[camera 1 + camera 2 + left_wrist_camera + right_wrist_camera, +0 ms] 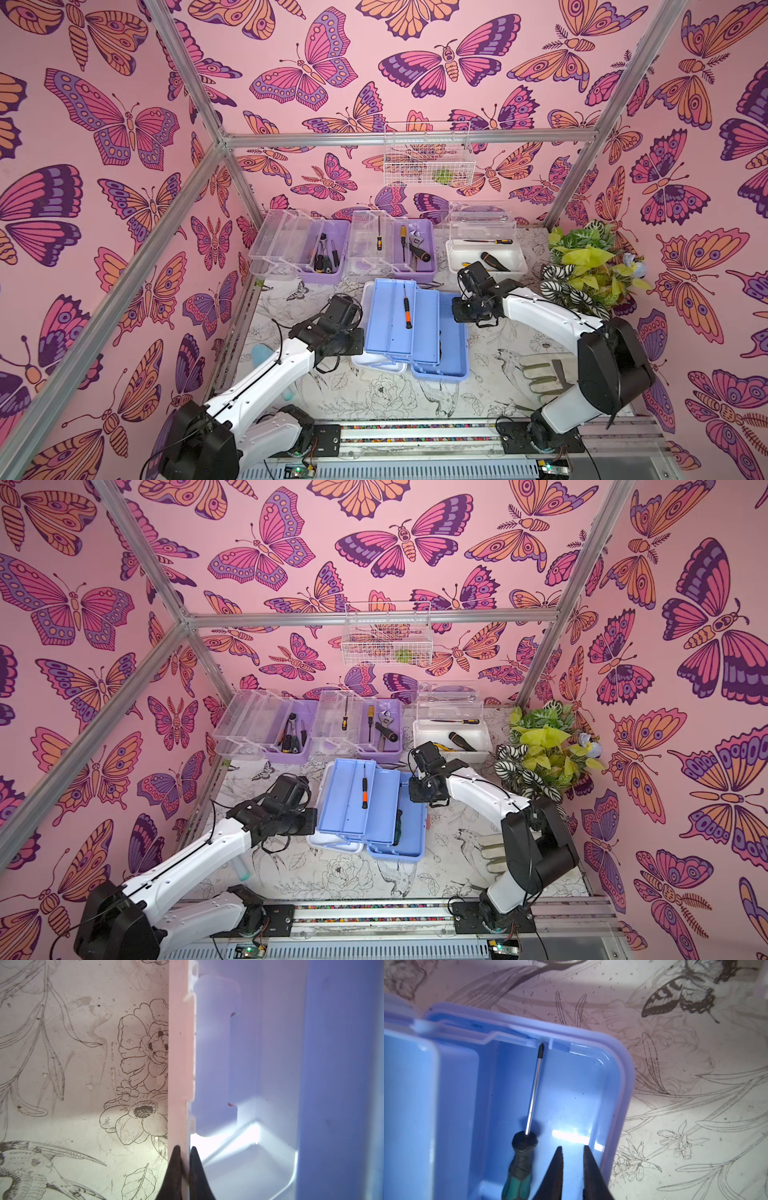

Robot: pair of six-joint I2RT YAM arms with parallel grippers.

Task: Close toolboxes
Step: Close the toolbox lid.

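**Lid in hand:** The left jaws pinch shut on the thin edge of the white plastic lid [180, 1064] of a light blue plastic toolbox [459, 357]. The box lies open between the two arms on the flower-printed surface [62, 1064], and the grip looks meant to swing the lid over. The right jaws, slightly parted and empty, hang over the box's tub just beside a green-and-black-handled screwdriver [521, 1159] (perhaps to steady the base). An orange-and-black screwdriver [407, 307] rests on the fold-out tray. Beyond both jaws, a purple-based clear-lidded box [343, 237], its purple twin [432, 232] and a white clear-lidded box [457, 257] also stand open.
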